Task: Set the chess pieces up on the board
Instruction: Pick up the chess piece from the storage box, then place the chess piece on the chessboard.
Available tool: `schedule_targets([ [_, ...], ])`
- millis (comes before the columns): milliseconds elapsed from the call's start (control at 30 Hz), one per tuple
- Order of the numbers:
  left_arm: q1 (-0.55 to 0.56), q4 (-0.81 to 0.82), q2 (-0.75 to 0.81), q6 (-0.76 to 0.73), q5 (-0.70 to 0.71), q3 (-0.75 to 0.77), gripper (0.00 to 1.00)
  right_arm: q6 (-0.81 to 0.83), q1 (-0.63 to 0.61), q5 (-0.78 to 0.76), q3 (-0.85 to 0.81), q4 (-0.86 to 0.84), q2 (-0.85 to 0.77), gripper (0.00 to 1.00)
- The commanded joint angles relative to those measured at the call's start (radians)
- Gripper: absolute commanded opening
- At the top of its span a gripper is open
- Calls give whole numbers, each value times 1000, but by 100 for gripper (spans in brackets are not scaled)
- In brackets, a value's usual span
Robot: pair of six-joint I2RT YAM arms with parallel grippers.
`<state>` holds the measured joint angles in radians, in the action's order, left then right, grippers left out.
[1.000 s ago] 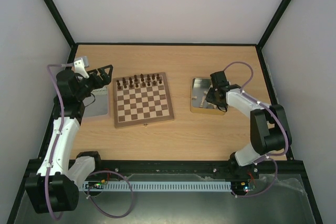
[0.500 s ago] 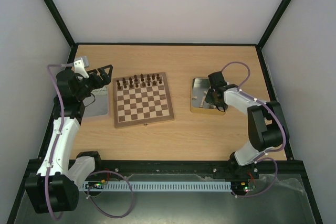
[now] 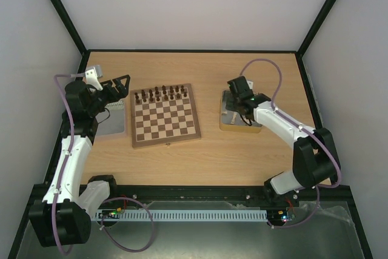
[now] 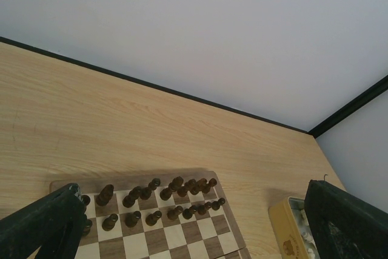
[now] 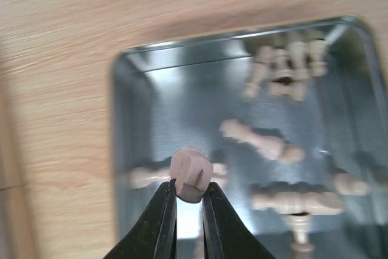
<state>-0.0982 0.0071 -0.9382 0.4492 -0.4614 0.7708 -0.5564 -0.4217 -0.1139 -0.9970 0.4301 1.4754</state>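
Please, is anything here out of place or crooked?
The board sits slightly turned against the table edge. The pale pieces lie on their sides in the tin, not on the board; the right gripper pinches one.

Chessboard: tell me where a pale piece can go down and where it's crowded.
The board is bare across its near rows, from its near border up to the dark pieces filling the two far rows. The table strip between board and right tin is free for passing. Crowded: those far rows, and the tin, strewn with pale pieces.
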Motion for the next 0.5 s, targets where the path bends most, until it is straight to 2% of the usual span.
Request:
schedule_targets([
  [0, 2, 4, 10, -1, 5, -7, 100, 16, -127, -50, -80, 28, -5, 11],
  [200, 2, 5, 11, 3, 6, -9, 100, 15, -314, -47, -152, 7, 87, 11],
  [467, 2, 8, 11, 8, 6, -14, 100, 12, -498, -8, -216, 1, 262, 11],
])
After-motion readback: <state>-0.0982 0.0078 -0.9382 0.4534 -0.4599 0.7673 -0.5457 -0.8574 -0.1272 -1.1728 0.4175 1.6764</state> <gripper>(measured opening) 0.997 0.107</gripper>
